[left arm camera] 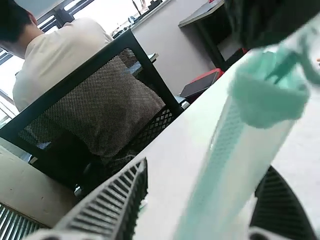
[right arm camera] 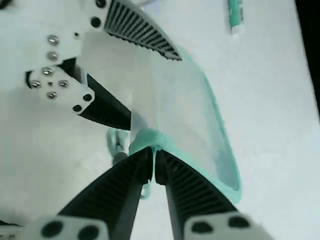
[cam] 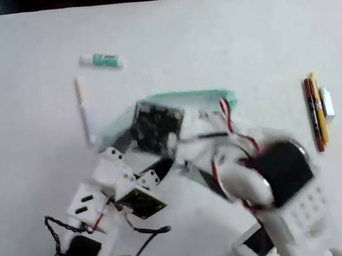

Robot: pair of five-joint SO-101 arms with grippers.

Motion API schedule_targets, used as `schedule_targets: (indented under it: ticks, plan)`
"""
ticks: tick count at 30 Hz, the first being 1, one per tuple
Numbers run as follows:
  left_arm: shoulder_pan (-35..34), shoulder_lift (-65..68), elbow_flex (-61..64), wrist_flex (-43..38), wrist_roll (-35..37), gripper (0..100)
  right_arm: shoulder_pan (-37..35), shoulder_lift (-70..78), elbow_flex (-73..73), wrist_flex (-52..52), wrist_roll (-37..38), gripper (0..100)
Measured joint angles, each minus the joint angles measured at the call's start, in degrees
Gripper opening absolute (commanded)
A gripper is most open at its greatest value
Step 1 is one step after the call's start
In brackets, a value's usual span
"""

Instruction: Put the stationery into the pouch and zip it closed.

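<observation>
The clear pouch (cam: 186, 100) with a teal edge lies mid-table. My left gripper (cam: 121, 138) stands open around one end of it; the pouch (left arm camera: 235, 150) rises between its ribbed fingers (left arm camera: 117, 200) with a gap on one side. My right gripper (right arm camera: 152, 156) is shut on the teal edge of the pouch (right arm camera: 185, 105), close to the left gripper (right arm camera: 107, 65). A glue stick (cam: 102, 61) and a white pen (cam: 83, 112) lie beyond the pouch to the left. A red marker (cam: 312, 113), a yellow pen (cam: 319, 109) and a small eraser (cam: 327, 103) lie at the right.
Both arms crowd the near middle of the table (cam: 25, 143), with loose cables (cam: 227, 158) over the left arm. The glue stick (right arm camera: 235, 15) lies ahead of the right gripper. A person sits on a mesh chair (left arm camera: 100, 115) past the table's edge.
</observation>
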Motion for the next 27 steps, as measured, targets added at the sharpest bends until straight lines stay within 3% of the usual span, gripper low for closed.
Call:
schedule_targets:
  ticks: [13,23,27]
  plan:
    - [5.0,0.0,0.0,0.0,2.3,28,-0.4,-3.5,0.1,0.1,-4.9,1.9]
    - [4.8,0.0,0.0,0.0,2.6,28,15.0,-3.2,4.4,0.1,-9.0,2.4]
    - [-1.8,0.0,-0.4,0.6,2.8,28,17.7,-3.1,13.4,-0.2,-7.2,4.3]
